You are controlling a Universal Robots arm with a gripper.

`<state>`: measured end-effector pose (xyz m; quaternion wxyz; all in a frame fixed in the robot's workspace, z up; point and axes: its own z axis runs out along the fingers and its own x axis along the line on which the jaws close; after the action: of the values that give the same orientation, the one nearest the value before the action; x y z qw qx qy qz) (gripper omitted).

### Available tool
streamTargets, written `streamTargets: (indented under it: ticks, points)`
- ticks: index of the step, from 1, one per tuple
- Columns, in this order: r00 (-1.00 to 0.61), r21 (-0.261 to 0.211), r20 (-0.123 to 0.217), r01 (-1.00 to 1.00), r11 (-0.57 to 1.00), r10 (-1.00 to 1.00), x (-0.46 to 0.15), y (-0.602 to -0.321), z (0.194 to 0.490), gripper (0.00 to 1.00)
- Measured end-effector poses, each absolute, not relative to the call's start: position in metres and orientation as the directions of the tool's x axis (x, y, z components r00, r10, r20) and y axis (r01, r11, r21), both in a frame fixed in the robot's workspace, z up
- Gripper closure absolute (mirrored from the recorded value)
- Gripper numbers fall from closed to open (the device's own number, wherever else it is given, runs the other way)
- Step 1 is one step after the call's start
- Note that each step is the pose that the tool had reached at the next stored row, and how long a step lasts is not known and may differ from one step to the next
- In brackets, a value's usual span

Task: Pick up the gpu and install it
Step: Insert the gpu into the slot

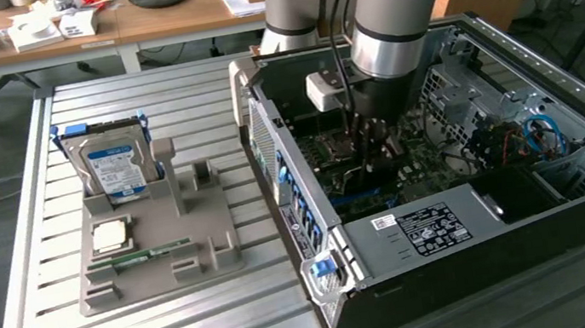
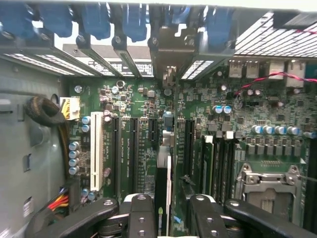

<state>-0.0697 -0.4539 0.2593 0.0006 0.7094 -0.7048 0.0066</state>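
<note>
Edge-on, the thin dark circuit-board gpu [image 2: 162,186] stands upright among the black expansion slots of the green motherboard [image 2: 237,124], inside the open black computer case [image 1: 574,210]. Straddling it, the arm's black two-fingered gripper [image 2: 168,215] has its fingers [image 2: 141,218] parted to either side, seemingly clear of the card.

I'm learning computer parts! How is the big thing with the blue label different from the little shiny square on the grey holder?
The hard drive stands upright in its slot; the square chip lies flat. The hard drive is bigger and longer; the square chip is small. The hard drive wears a blue and white label; the square chip's top looks plain silver. Both are silvery and sit on the grey holder.
</note>
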Motion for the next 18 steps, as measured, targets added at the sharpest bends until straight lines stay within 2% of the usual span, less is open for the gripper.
streamTargets:
  ticks: [18]
  points:
    - [0.006, -0.008, 0.01, -1.0, -0.007, -1.0, -0.07, -0.453, 0.329, 0.66]
